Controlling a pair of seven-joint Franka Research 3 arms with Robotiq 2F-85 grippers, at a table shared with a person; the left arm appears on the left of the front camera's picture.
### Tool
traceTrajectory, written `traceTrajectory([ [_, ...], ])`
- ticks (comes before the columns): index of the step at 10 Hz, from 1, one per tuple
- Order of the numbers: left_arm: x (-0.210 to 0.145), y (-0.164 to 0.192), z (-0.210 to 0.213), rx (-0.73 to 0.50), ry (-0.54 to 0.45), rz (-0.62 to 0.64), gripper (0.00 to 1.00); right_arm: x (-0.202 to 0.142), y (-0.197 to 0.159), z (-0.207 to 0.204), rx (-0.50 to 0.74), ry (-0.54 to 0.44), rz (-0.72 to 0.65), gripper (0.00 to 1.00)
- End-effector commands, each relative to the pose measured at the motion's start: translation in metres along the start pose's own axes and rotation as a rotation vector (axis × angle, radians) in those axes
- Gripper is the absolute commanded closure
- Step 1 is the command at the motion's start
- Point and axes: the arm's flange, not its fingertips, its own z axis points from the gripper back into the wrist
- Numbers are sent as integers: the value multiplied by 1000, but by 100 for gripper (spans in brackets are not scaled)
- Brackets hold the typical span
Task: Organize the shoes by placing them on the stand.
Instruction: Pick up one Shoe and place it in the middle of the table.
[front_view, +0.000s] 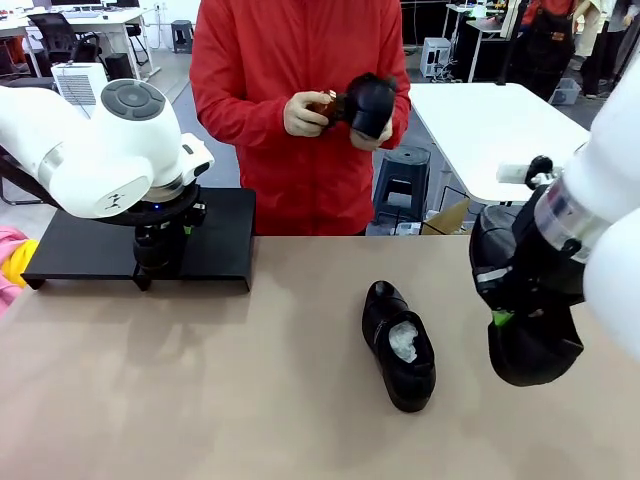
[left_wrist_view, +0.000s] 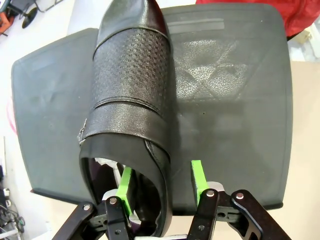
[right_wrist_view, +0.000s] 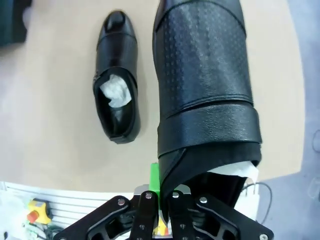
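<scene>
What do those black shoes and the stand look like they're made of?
Shoes: probably leather or a look-alike, glossy on the toes, embossed grain across the upper. Stand: matte black, perhaps plastic or coated board, faintly pebbled surface; can't tell for certain.

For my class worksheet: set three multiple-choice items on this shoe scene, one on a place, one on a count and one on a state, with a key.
1. Where does the unheld shoe lie? A in a box; B on the table; C on a shelf.
2. How many black shoes are there in all? A two; B three; C four.
3. How is the right gripper? A open; B shut on a shoe; C shut on a brush.
Key:
1 B: it rests on the bare tabletop.
2 C: the unheld shoe, the stand shoe on the stand, the person's shoe and the gripped shoe.
3 B: its fingers pinch the gripped shoe's side wall.
</scene>
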Motion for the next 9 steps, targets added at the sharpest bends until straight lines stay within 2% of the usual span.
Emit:
traceTrajectory([
  [1, 7, 2, 5, 2, -5, 5, 43, -5, 8, -3, -5, 6, 16, 100],
  [2, 11, 2, 15, 14, -21, 17, 43, -11, 5, 2, 42, -24, -11, 100],
  [5, 14, 4, 61, 60, -147, 54, 43, -17, 58, 24, 161, -87, 113, 100],
  [7, 3, 5, 91, 69, -192, 64, 43, -22, 102, 13, 205, -23, 159, 100],
  [9, -23, 10, 128, -9, -154, 113, 43, -28, 150, -25, 243, 48, 173, 100],
])
